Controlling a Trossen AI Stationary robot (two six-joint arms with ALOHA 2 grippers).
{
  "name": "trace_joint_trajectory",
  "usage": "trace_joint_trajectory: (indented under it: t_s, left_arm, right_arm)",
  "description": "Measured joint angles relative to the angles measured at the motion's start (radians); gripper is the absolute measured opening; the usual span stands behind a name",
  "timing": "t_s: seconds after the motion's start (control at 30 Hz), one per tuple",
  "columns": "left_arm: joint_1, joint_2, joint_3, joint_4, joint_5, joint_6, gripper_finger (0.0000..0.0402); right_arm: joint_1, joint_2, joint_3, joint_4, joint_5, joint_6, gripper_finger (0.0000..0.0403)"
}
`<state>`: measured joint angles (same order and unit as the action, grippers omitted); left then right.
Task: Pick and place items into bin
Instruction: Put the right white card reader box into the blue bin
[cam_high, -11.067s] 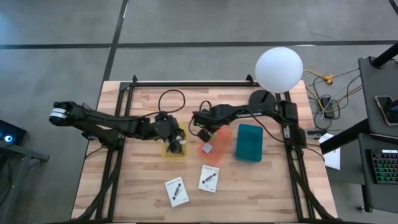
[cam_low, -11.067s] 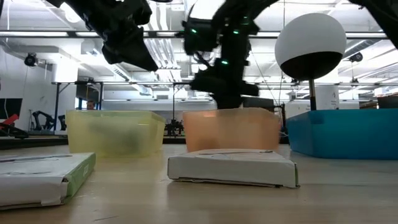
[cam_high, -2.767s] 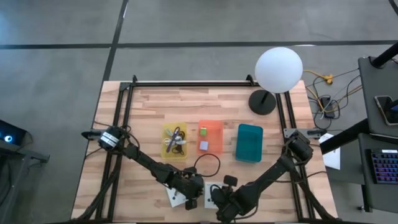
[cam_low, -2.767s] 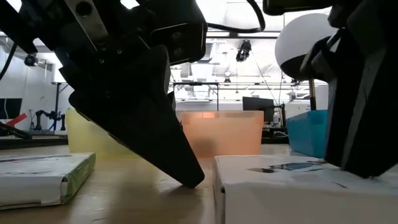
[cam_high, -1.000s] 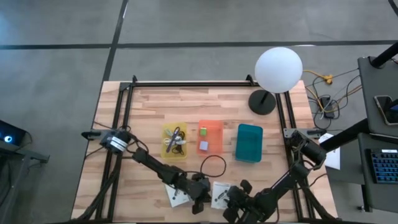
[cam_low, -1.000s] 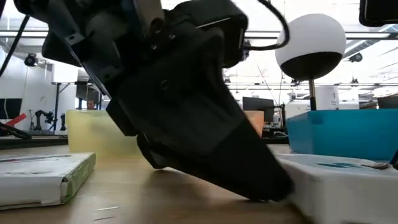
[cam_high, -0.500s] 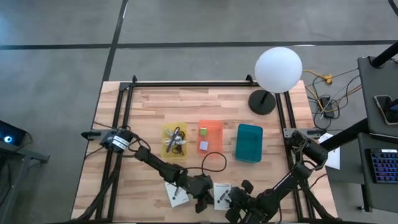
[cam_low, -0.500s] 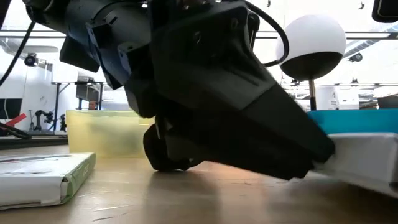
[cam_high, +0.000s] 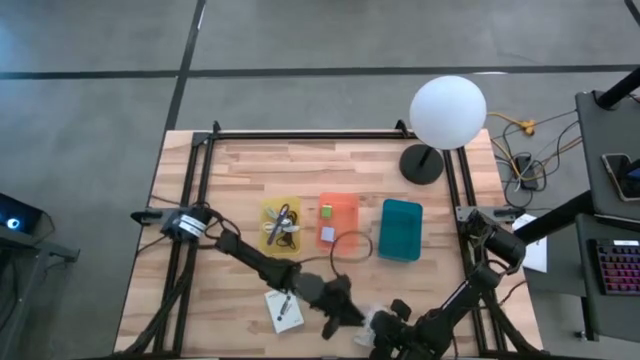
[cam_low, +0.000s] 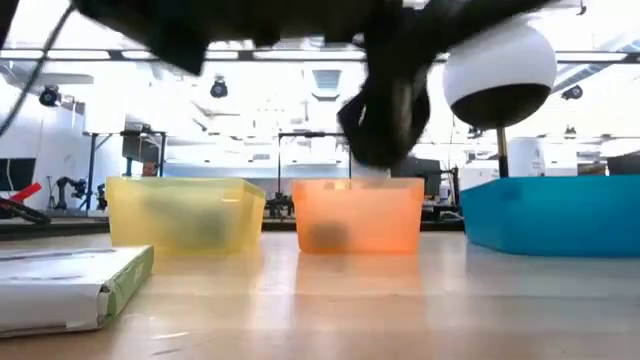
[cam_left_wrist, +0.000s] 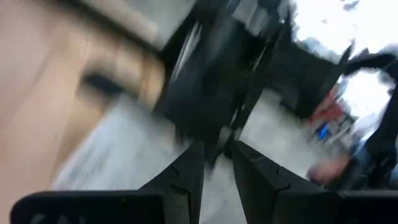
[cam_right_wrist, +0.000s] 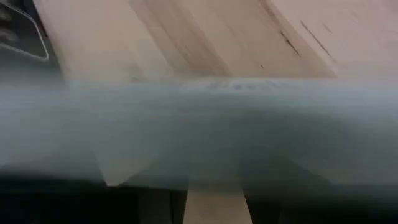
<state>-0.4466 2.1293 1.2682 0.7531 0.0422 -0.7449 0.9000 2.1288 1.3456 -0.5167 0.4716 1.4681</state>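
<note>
At the near edge of the table (cam_high: 230, 170), one white card (cam_high: 371, 318) is up off the wood. The right gripper (cam_high: 388, 330) seems to have it pinched, but the spot is small and dark from above. In the right wrist view the card (cam_right_wrist: 199, 124) is a pale blurry band right across the front, with the wood above it. The left gripper (cam_high: 345, 315) is just beside that card on its left. In the left wrist view its two fingers (cam_left_wrist: 186, 180) have a thin gap between them and nothing in it. The other card (cam_high: 283, 310) lies flat on the table, a bit more to the left, with no gripper on it. Farther back, three bins sit in a row. The yellow bin (cam_high: 268, 243) has a purple strap and small grey bits in it. The orange bin (cam_high: 348, 203) has a tiny green cube (cam_high: 326, 211) and a small grey piece (cam_high: 327, 234). The teal bin (cam_high: 401, 229) is on the right. A white globe lamp (cam_high: 448, 110) stands at the far right corner.
</note>
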Motion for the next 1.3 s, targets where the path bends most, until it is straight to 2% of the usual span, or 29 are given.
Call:
trace_joint_trajectory:
  t_s: [0.07,0.3,0.47,0.7,1.03,1.3]
  left_arm:
    - [0.006,0.0,0.001,0.047,0.001,0.01,0.0069]
    - [0.016,0.008,-0.008,-0.119,0.028,0.023,0.0069]
    - [0.002,0.008,-0.011,-0.13,0.032,0.025,0.0069]
    - [0.004,0.008,-0.009,-0.17,0.033,0.028,0.0069]
    - [0.002,0.011,-0.012,-0.237,0.034,0.025,0.0069]
    - [0.002,0.011,-0.01,-0.27,0.034,0.022,0.0069]
  right_arm:
    - [-0.004,-0.007,0.008,-0.008,-0.007,-0.029,0.0116]
    - [-0.01,-0.01,0.013,-0.021,-0.001,-0.013,0.0116]
    - [-0.006,-0.013,0.029,-0.041,-0.014,0.009,0.0116]
    - [0.004,-0.013,0.078,-0.188,-0.031,-0.028,0.0117]
    - [-0.003,-0.018,0.11,-0.215,-0.014,-0.114,0.0145]
    - [-0.034,-0.028,0.155,-0.242,0.083,-0.175,0.0155]
